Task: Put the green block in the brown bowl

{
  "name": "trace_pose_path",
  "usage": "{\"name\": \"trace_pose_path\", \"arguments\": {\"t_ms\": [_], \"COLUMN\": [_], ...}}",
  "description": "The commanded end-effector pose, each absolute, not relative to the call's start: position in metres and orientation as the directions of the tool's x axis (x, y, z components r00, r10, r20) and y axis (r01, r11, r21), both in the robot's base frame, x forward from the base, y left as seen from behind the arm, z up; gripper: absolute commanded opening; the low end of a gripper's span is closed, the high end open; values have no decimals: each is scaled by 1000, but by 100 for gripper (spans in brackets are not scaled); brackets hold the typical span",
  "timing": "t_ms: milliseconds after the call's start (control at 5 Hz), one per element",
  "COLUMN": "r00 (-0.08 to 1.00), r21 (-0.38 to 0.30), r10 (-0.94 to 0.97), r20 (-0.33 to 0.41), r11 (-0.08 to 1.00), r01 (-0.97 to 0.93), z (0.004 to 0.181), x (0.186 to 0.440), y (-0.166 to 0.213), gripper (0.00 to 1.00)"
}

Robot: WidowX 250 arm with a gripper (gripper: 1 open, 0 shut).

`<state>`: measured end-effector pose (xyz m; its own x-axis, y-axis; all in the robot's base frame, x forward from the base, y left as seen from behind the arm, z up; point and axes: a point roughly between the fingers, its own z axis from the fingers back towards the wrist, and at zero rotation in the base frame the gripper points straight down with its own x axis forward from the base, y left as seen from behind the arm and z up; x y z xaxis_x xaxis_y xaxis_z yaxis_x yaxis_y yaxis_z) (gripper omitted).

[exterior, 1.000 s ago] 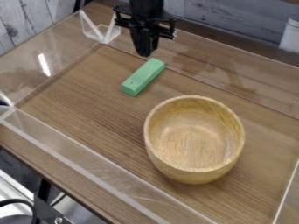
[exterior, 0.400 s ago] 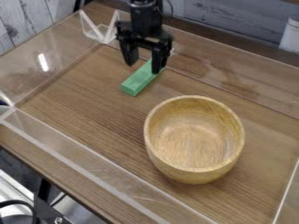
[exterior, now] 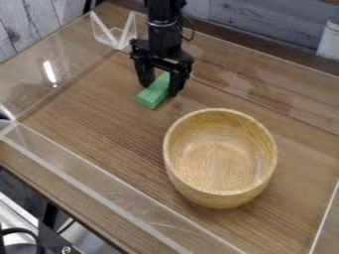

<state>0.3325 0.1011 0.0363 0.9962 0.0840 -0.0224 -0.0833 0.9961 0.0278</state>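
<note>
Operator: Where is the green block [exterior: 155,95] lying, and how is its long axis running?

Technician: It is lying flat on the wooden desk [exterior: 93,119], up and to the left of the brown bowl [exterior: 220,157] and well apart from it. Its long axis is running diagonally, from lower left toward upper right in the view. The upper end is sitting hidden behind the end effector [exterior: 161,83].

Operator: State of the end effector?

Technician: It is pointing straight down with its two fingers [exterior: 138,77] standing wide, one on each side of the block's upper part. It is gripping nothing.

Operator: Any markings to log?

Technician: No readable writing is showing on the block or the bowl. Clear acrylic walls [exterior: 54,69] are enclosing the desk.
</note>
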Motion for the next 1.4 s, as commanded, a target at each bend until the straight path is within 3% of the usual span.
{"name": "trace_pose_path", "arguments": {"t_ms": [0,200,800,1200], "r00": [996,996,992,989], "r21": [42,37,-2,-37], "r10": [86,90,121,116], "r20": [22,21,41,97], "r11": [995,995,993,993], "r01": [-87,-91,-121,-113], "z": [47,48,81,122], "x": [341,341,336,331], "y": [105,104,100,84], "gripper": [0,0,0,0]}}
